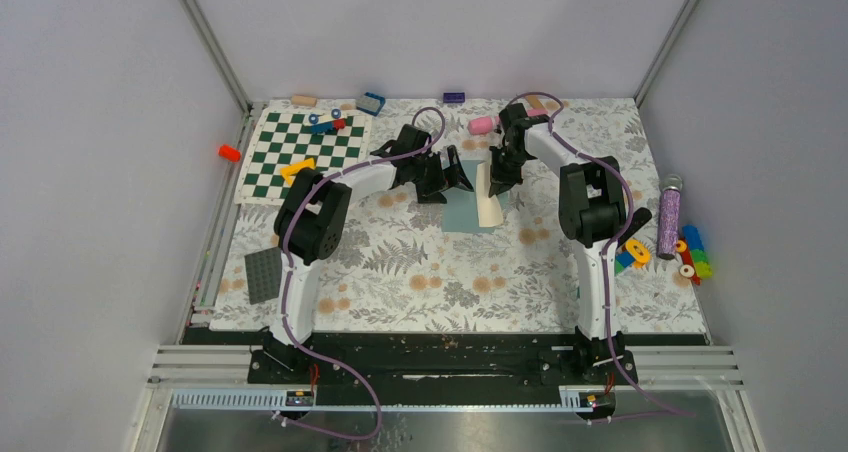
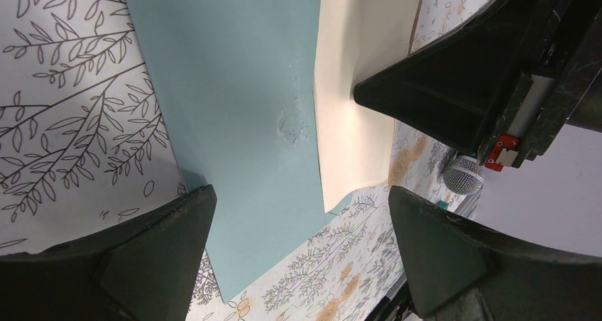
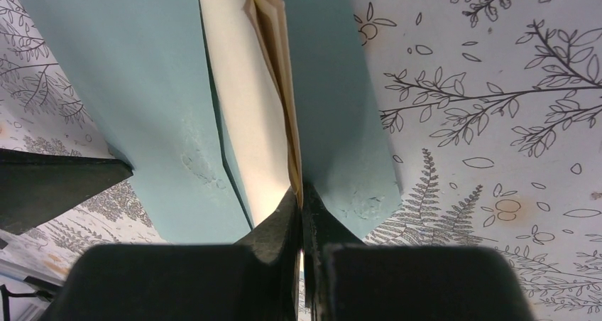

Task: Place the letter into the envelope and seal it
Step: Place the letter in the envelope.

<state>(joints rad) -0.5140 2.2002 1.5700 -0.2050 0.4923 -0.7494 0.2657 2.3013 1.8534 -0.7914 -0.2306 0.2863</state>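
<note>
Closest to my right wrist lens, the right gripper (image 3: pixel 303 197) is pressing its fingers together and pinching the folded cream edge of the letter (image 3: pixel 241 108). That sheet is lying partly on the envelope (image 3: pixel 142 72), with teal paper showing on both sides of it. I cannot tell how far it is tucked inside.

From the left wrist I am seeing the left gripper (image 2: pixel 299 193) hanging with its fingers spread wide over the envelope's near corner, touching nothing. The right arm's black finger is reaching in from the side and meeting the letter there.

From above, both arms are crowding over the envelope (image 1: pixel 462 212) and letter (image 1: pixel 490 207) at the middle of the floral cloth (image 1: pixel 450 292), hiding much of the paper from me. A pink piece (image 1: pixel 483 124) is sitting just behind the right wrist. The chequered board (image 1: pixel 305 152), carrying a yellow piece (image 1: pixel 297 169), is lying near the left arm. A dark studded plate (image 1: pixel 264 274) is lying by the left arm's base. Well apart on the right, a glittery purple tube (image 1: pixel 668 222) and some coloured blocks (image 1: pixel 692 252) are resting near the cloth's edge.
</note>
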